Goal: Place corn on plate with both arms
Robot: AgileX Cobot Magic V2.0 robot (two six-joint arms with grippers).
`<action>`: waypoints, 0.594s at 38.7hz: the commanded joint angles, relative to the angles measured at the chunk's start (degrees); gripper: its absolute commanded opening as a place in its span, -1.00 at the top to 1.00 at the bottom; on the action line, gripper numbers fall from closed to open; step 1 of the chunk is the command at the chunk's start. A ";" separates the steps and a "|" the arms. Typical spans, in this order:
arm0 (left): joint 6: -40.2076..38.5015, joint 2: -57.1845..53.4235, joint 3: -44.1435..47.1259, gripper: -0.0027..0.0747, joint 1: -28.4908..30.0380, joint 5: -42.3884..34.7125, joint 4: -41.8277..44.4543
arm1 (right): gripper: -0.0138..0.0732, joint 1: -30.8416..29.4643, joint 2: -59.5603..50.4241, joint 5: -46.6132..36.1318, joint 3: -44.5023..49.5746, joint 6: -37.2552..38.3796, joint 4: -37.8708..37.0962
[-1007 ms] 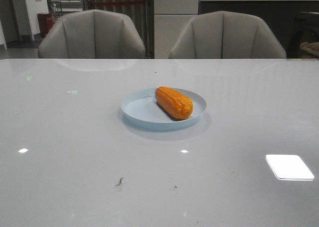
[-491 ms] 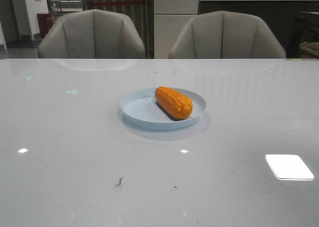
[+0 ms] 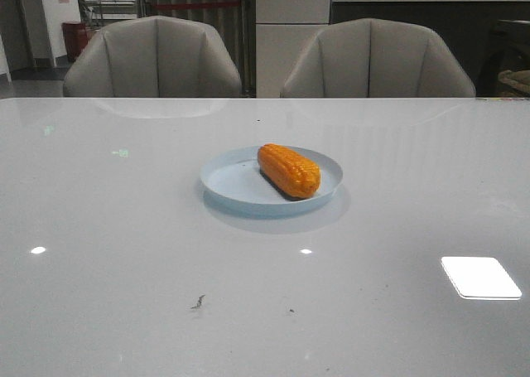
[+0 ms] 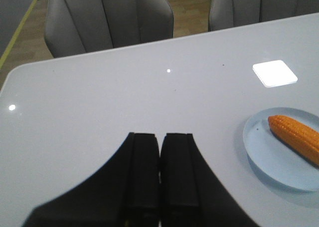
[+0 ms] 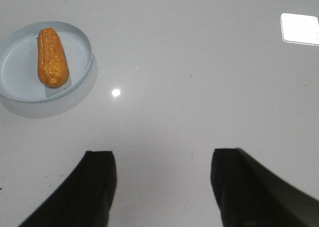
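Corn [image 3: 289, 170]: orange cob lying flat inside the plate, set on a slant in the front view, one end toward the far rim, the other toward the near right rim; also seen in the left wrist view [image 4: 296, 137] and the right wrist view [image 5: 52, 63].
Plate [image 3: 236, 188]: round, pale blue, low rim, resting on the desk near its middle; the corn sits on its right half in the front view, and the left half is bare.
Desk [image 3: 124, 269]: glossy pale grey top with ceiling-light reflections, a bright square patch at the near right, and a small dark speck on the near side.
Left hand [image 4: 159, 174]: black fingers nearly closed with a narrow gap, holding nothing, hanging over bare desk well apart from the plate.
Right hand [image 5: 163, 184]: fingers spread wide, holding nothing, bare desk between them, well apart from the plate.
Chairs [image 3: 153, 58]: two grey upholstered seats beyond the far edge of the desk.
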 commanded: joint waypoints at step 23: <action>-0.78 -47.46 35.93 0.69 4.79 -28.18 2.10 | -0.51 -0.33 -0.26 -4.35 -1.58 -0.75 0.48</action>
